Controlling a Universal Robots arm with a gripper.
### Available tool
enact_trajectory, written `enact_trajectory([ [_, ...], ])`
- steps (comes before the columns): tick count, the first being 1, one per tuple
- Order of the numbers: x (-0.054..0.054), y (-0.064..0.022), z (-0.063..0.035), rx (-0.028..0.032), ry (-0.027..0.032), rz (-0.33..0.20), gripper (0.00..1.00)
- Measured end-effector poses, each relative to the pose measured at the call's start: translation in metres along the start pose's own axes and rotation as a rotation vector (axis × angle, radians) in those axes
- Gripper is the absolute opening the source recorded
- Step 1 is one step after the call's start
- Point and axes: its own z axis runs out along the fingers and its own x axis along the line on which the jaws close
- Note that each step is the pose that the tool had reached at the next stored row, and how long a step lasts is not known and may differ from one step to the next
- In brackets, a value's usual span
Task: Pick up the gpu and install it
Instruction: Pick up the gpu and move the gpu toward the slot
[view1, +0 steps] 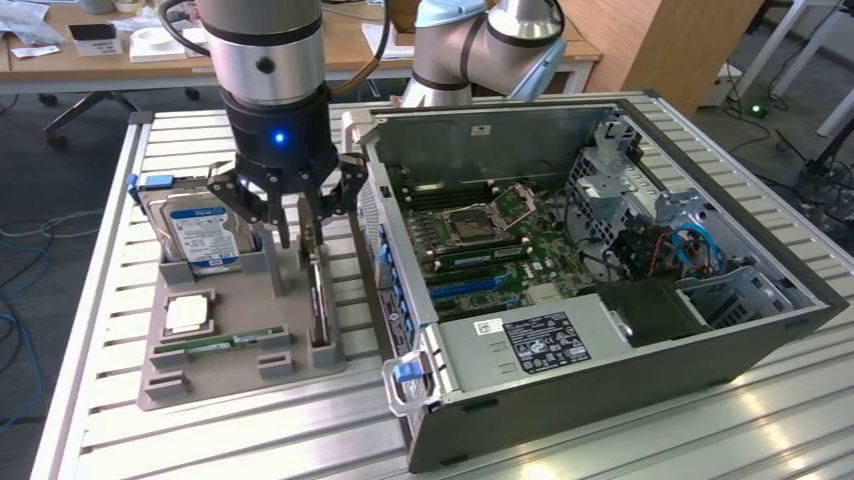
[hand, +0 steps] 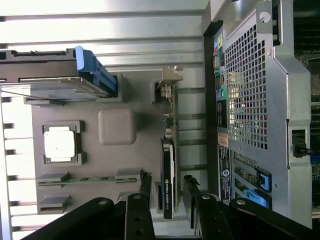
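The gpu (view1: 318, 300) is a thin black card standing on edge in a slot of the grey holder tray (view1: 220, 385), next to the computer case. My gripper (view1: 299, 240) hangs roughly above its middle, open, with one finger on each side of the card. In the wrist view the gpu (hand: 168, 167) runs between the two black fingers (hand: 145, 187), with a small gap on either side, and its silvery bracket (hand: 168, 80) is at the end away from me. Nothing is gripped.
The tray (hand: 117, 155) also holds a silver hard drive (view1: 200, 235), a square processor (view1: 187, 315) and a green RAM stick (view1: 220, 342). The open computer case (view1: 587, 350) with its motherboard (view1: 494, 240) stands close on the exterior view's right. A second robot arm (view1: 474, 45) stands behind the case.
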Motion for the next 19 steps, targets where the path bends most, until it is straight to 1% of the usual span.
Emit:
enact_trajectory([
  [8, 0.0000, -0.0001, 0.0016, -0.0001, -0.0001, 0.000, 0.39],
  [15, 0.0001, -0.0003, 0.0058, 0.0000, 0.0000, 0.000, 0.39],
  [19, 0.0001, -0.0003, 0.0060, 0.0000, 0.0000, 0.000, 0.39],
])
